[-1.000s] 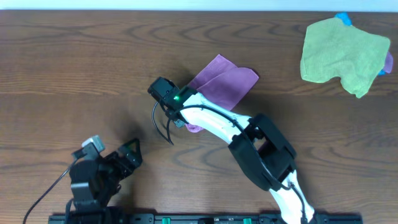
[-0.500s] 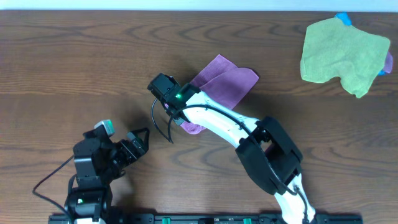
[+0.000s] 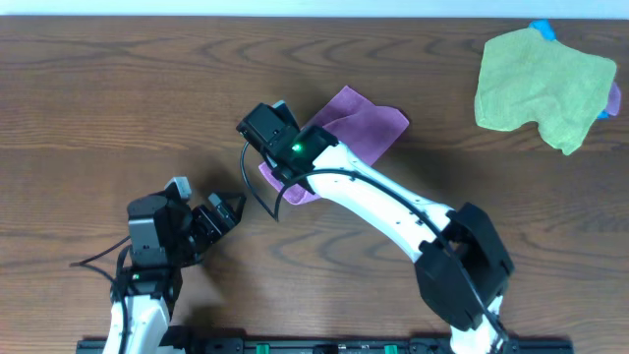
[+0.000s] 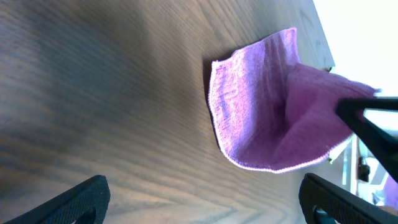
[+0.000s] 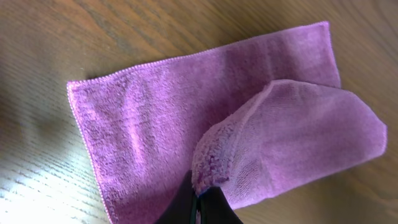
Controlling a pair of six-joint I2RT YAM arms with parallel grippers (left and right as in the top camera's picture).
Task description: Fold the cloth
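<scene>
The right gripper [image 5: 197,198] pinches the cloth [image 5: 155,118]; the left gripper [image 4: 202,202] gapes wide, empty.

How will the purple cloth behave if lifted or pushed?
Probably floppy: the purple cloth curls over itself where the jaws of the right gripper pinch it. Likely light: a corner pinch lifts the fold. Fuzzy pile may bunch when pushed.

No readable text, label, brand, number or sign is shown in any view, whether on the worktop, the cloths or the arms.
</scene>
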